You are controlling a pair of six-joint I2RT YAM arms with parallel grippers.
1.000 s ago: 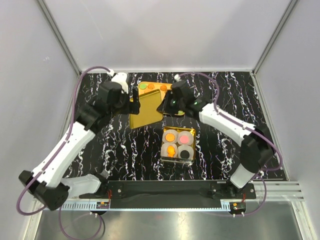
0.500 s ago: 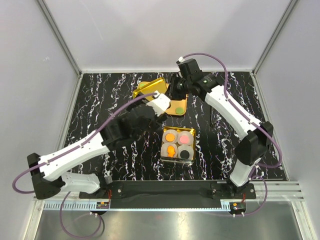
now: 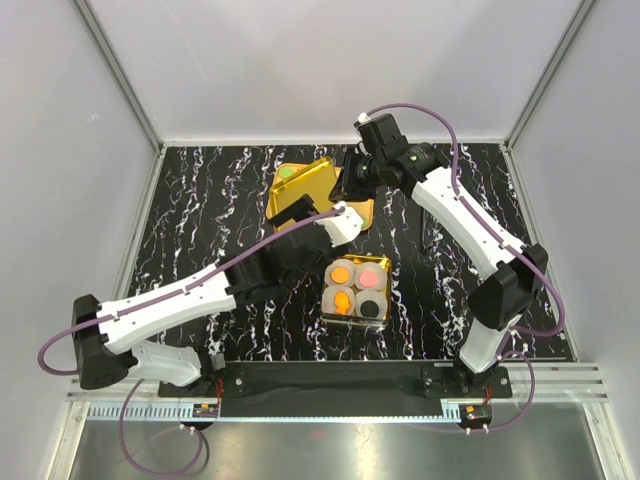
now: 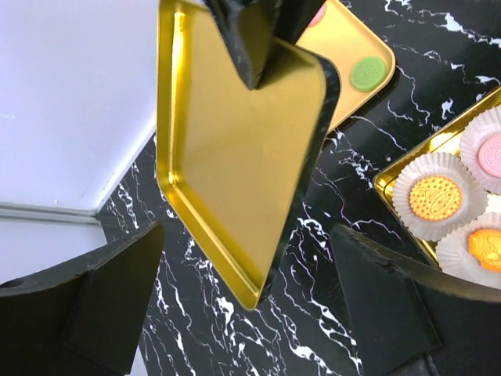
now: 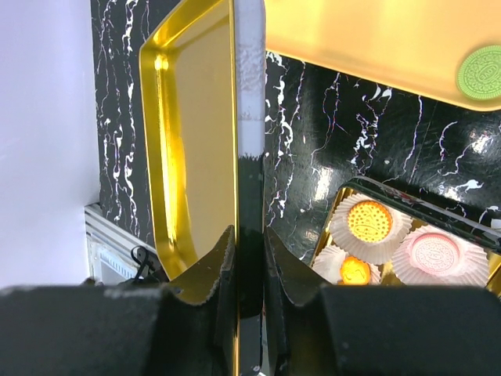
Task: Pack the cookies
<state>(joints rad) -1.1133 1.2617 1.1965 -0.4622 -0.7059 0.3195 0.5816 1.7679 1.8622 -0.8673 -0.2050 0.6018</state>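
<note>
- The right fingers are clamped on the rim of a tilted gold tray. They hold it off the black marbled surface near the middle of the far edge. The right wrist view shows this tray edge-on.
- The left fingers stand wide apart with nothing between them. They hover near the lower corner of the tilted tray, between it and the gold box.
- A second gold tray lies on the surface behind the raised one, partly hidden by it and by the left arm.
- Two green cookies rest on that second tray, near opposite corners.
- The gold box sits around the middle of the surface, on the near-edge side of both trays. It holds four white paper cups in a two-by-two block.
- Each cup holds one cookie:
  - far-left cup: an orange cookie
  - far-right cup: a pink cookie
  - near-left cup: a second orange cookie
  - near-right cup: a black cookie
</note>
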